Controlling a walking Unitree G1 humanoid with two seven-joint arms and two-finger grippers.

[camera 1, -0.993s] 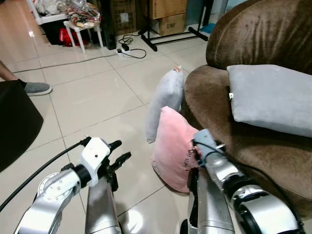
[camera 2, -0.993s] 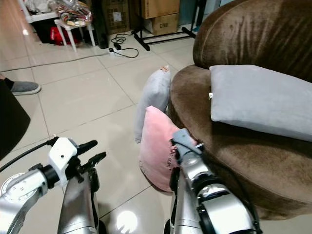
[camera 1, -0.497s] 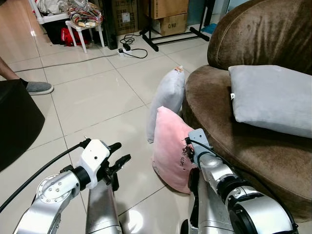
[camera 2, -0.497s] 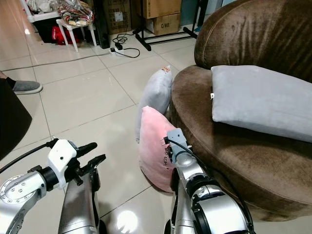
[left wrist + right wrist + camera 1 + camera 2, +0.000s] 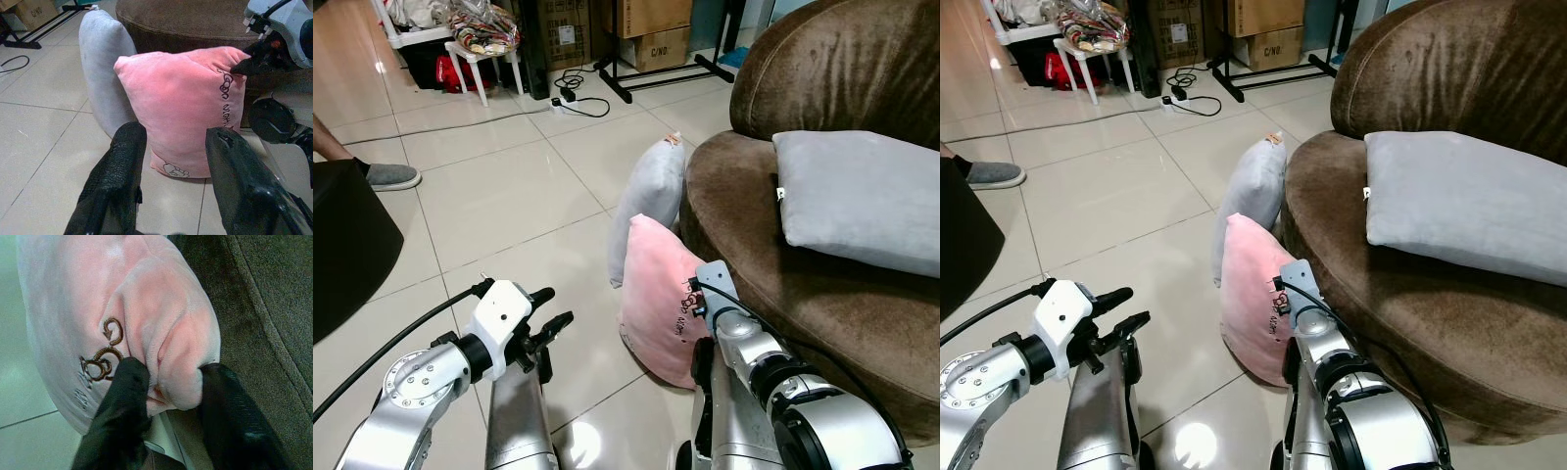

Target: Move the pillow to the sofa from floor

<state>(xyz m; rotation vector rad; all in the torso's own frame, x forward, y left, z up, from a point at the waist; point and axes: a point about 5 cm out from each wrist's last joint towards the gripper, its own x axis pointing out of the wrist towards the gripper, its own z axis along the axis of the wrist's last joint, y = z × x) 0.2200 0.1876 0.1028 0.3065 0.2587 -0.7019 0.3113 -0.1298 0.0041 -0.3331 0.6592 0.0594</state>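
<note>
Pink pillow [image 5: 661, 299]: stands on edge on the tiled floor [image 5: 499, 196], leaning against the front of the brown sofa [image 5: 822, 294], at 10 o'clock from the right arm
Right gripper [image 5: 164, 396]: its two black fingers pinch a fold of the pink pillow near its upper corner, beside the dark lettering
Left gripper [image 5: 171, 147]: spread wide, hovering apart from the pillow at its 9 o'clock, holding nothing
Step in hand: securing the grasp before the lift
Doing it well: my judgement is the pinch is shallow, so bite deeper, then raise the pillow clear of the seat edge toward 2 o'clock
In the way: a grey pillow [image 5: 651, 206] touches the pink one at its 11 o'clock and may topple
On the seat: a grey cushion [image 5: 862, 201] takes the far part
Around: a person's shoe [image 5: 389, 176], a white stool [image 5: 475, 49], cables and boxes at 11 o'clock
</note>
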